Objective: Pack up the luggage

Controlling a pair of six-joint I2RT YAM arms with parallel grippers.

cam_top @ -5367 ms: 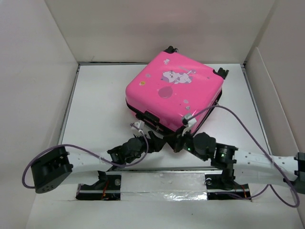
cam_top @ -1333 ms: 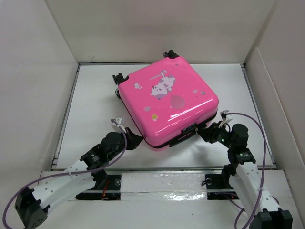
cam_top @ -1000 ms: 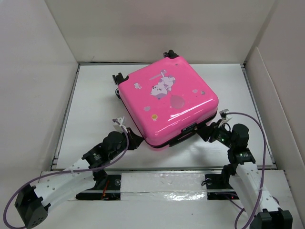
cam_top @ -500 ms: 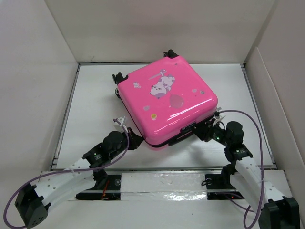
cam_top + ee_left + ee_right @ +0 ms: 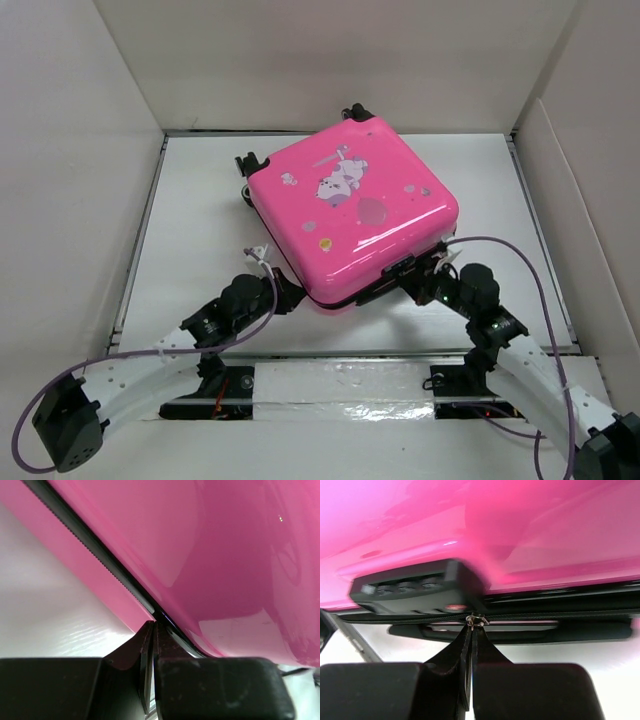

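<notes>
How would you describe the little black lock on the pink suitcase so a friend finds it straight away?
The pink suitcase lies flat on the white table. On its side facing the arms, the right gripper pinches a zipper pull, and the lock sits above and left of it in its wrist view. It is a black block with three round dials, unlike the long bar below.

The left arm (image 5: 135,368) and right arm (image 5: 545,378) are white, hole-drilled links joined by chunky black motor housings (image 5: 62,435), each trailed by a thin purple cable (image 5: 488,238). The left claw (image 5: 151,626) and right claw (image 5: 470,630) have blocky matte-black fingers (image 5: 220,690), faintly scuffed and speckled
</notes>
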